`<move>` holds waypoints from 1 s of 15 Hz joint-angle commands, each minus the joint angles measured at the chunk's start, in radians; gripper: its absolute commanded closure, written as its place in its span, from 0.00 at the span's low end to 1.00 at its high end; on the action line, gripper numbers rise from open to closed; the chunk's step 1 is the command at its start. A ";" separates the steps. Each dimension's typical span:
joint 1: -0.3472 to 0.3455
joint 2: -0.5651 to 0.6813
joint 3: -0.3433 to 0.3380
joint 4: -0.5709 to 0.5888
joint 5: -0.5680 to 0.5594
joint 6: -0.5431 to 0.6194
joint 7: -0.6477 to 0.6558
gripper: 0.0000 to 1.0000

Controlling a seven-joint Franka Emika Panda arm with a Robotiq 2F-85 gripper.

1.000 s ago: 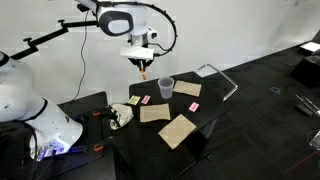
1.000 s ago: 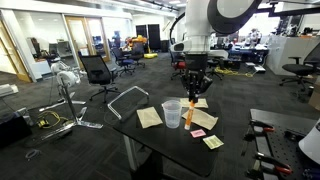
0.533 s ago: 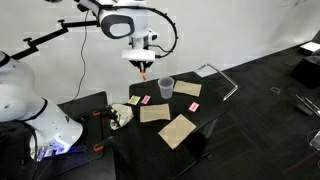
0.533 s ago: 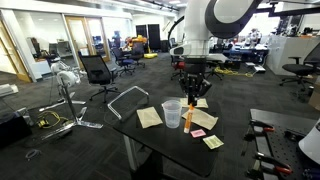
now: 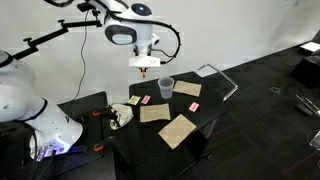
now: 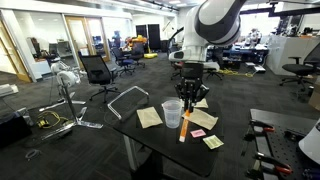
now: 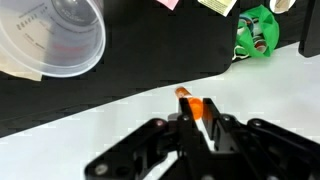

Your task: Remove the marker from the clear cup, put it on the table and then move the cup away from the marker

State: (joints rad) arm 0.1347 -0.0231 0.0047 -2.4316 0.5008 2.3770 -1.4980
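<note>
The marker (image 6: 185, 125) is out of the clear cup (image 6: 171, 113) and hangs in the air as a tilted orange stick, with the cup just beside it at 10 o'clock. In the wrist view the jaws appear pressed onto its upper end, so the gripper (image 6: 190, 100) is pinching it.

Compared with a second ago, the gripper has moved a little down and sideways. The marker now reaches lower and leans more, its lower end still well above the tabletop (image 6: 150, 135). I judge that the lift-out is done and the laying-down is under way. Moving the cup away is still to come.

In an exterior view, pink sticky notes (image 6: 198, 133) lie at 4 o'clock from the marker, near where it may land. A tan cardboard piece (image 6: 149, 117) lies beyond the cup at 9 o'clock. In the wrist view a green object (image 7: 258, 30) sits at 1 o'clock, well apart.

That view also shows the marker over a pale area just past the dark tabletop's edge. Set down there, it might roll off. The cup's nearness also leaves little room on that side.
</note>
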 commanded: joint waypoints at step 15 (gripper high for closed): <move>-0.089 0.205 0.091 0.053 0.002 0.201 -0.113 0.96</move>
State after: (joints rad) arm 0.0722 0.1662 0.0693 -2.3818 0.5281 2.5368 -1.6199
